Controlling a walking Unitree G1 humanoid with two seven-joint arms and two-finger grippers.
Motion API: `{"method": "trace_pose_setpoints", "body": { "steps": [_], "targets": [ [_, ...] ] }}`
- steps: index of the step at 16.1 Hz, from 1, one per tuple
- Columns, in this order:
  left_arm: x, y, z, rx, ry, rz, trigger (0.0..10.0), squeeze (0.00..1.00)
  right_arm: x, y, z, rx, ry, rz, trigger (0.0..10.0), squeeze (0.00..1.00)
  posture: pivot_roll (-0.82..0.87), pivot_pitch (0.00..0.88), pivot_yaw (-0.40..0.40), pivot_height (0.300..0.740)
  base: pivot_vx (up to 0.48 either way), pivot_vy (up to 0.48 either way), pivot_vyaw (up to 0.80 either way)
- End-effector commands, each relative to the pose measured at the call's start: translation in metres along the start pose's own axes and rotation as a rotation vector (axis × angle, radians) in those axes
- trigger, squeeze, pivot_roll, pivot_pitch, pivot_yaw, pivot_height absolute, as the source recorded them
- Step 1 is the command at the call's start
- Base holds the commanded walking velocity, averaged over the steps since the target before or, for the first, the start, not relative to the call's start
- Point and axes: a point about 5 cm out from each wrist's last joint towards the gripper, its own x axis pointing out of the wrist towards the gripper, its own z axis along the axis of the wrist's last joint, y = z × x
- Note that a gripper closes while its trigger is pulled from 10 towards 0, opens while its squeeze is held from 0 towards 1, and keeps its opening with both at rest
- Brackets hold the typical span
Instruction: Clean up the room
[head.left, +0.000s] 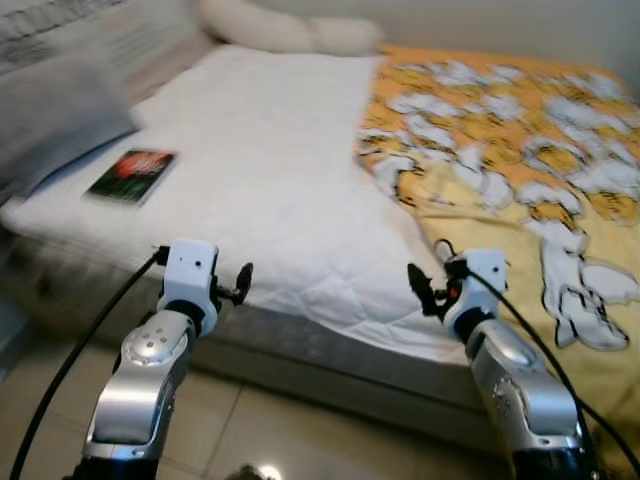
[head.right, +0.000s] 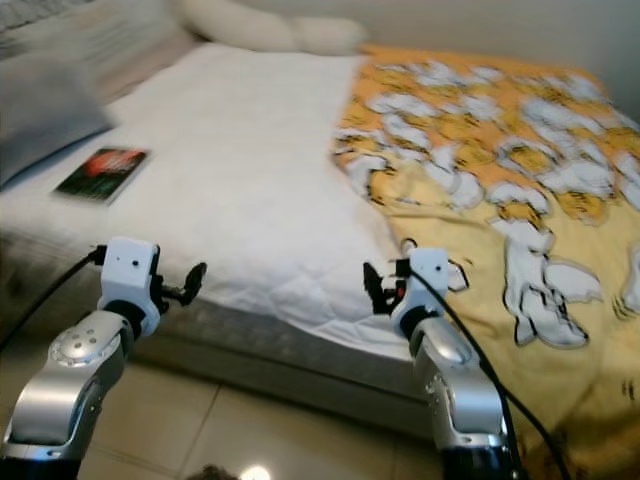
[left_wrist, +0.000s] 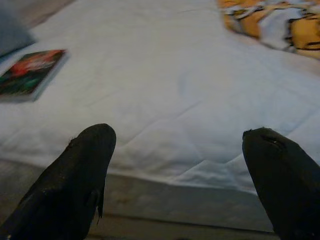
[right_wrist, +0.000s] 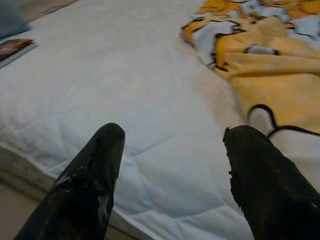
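Observation:
A bed with a white quilted mattress cover (head.left: 270, 170) stands before me. A yellow blanket with white cartoon figures (head.left: 520, 170) covers its right half and hangs over the near edge. A dark book with a red cover picture (head.left: 132, 175) lies flat on the left part of the mattress, also the book (left_wrist: 30, 72). My left gripper (left_wrist: 177, 150) is open, held in front of the bed's near edge. My right gripper (right_wrist: 172, 150) is open too, close to the blanket's folded edge (right_wrist: 240, 55). Neither holds anything.
A white pillow (head.left: 290, 30) lies at the head of the bed. A grey pillow (head.left: 55, 120) sits at the far left. Light floor tiles (head.left: 260, 430) run below the mattress side (head.left: 330, 350).

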Motion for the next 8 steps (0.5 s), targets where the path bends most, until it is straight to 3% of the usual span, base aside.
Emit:
{"method": "trace_pose_setpoints", "body": {
  "steps": [1,8],
  "targets": [
    [0.0004,0.0039,0.0002,0.010,0.004,0.016,10.0,1.00,0.0006,0.0018,-0.0010,0.022,-0.001,-0.002,10.0,0.00,-0.09,0.000,0.016,0.740,0.000,-0.379,0.00],
    [-0.0029,0.0029,-0.0043,0.025,0.009,0.016,10.0,1.00,-0.0035,0.0021,-0.0105,0.012,0.033,0.010,10.0,0.00,-0.09,0.000,0.002,0.740,0.000,-0.377,0.00]
  ]
}}
